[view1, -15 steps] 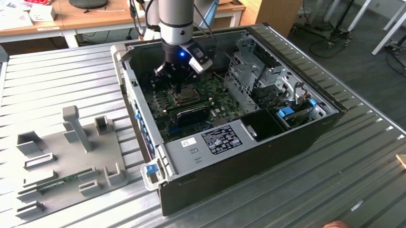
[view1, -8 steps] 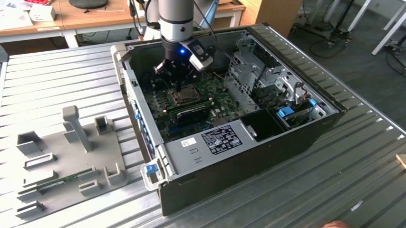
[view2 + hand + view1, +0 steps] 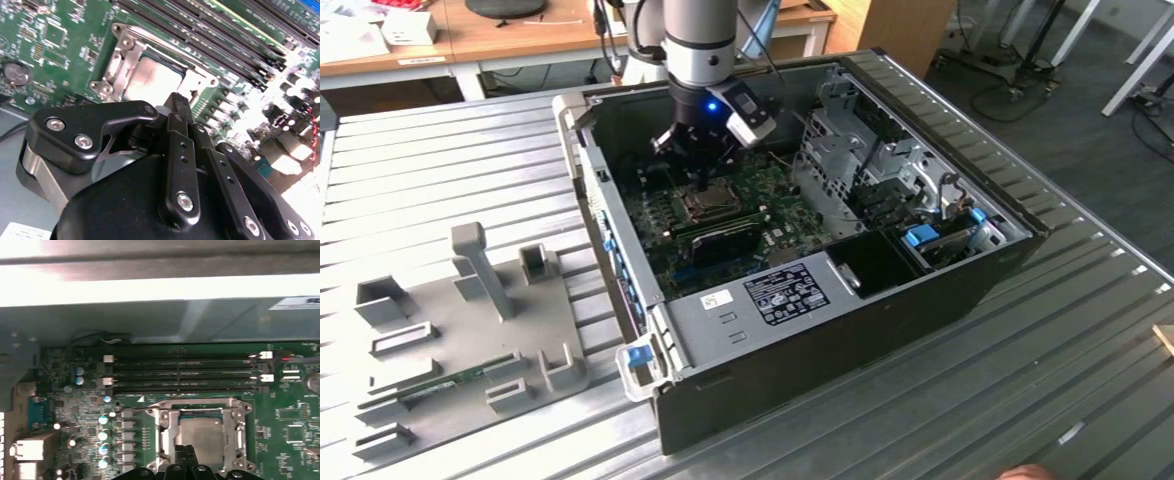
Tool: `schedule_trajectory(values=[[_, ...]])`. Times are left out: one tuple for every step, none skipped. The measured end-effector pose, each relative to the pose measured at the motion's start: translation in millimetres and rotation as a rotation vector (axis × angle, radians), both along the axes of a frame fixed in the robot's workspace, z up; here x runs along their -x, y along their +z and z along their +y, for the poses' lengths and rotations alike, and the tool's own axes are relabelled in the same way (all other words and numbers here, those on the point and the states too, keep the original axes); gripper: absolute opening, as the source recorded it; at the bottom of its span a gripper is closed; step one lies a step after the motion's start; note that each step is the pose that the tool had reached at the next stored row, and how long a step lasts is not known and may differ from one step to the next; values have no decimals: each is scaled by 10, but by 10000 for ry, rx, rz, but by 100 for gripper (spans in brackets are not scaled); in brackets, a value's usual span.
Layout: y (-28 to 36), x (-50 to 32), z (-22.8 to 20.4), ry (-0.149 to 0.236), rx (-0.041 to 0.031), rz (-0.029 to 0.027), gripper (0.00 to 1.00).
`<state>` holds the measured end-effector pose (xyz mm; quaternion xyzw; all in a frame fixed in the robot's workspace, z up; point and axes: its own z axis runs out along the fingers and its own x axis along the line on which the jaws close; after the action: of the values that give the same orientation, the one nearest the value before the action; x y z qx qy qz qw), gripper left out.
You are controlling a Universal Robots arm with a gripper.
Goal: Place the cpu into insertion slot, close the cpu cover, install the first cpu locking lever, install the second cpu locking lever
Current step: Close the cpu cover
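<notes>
One open computer case [image 3: 854,330] lies on the ribbed metal counter [image 3: 440,170], and the single arm reaches down into it over the green circuit board [image 3: 295,415]. The one cpu [image 3: 200,432] sits flat in the insertion slot [image 3: 704,205], its dull silver top showing through the window of the one cpu cover [image 3: 167,425], which lies down around the chip rather than standing up. In both wrist views the jaws are pressed together and pinch nothing; the two black fingertips [image 3: 175,102] hang at the edge of the cover, and I cannot tell whether they touch it. Beside the slot run four long black memory slots [image 3: 182,375], side by side. On the counter toward the exterior view's left lies one grey fixture plate [image 3: 454,340] with several upright holders.
</notes>
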<state>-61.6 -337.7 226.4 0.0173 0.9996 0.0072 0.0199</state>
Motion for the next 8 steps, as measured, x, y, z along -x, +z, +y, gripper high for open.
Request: schedule_trajectory(values=[[0, -21, 0, 1, 0, 0, 10], [-1, -39, 0, 1, -1, -1, 10], [-1, -57, 0, 0, -1, -1, 10], [-1, -76, 0, 0, -1, -1, 10], [-1, -96, 0, 0, -1, 0, 10], [-1, -117, 0, 1, -1, -1, 10], [-1, -135, 0, 1, -1, -1, 10], [-1, -152, 0, 1, -1, 0, 10]])
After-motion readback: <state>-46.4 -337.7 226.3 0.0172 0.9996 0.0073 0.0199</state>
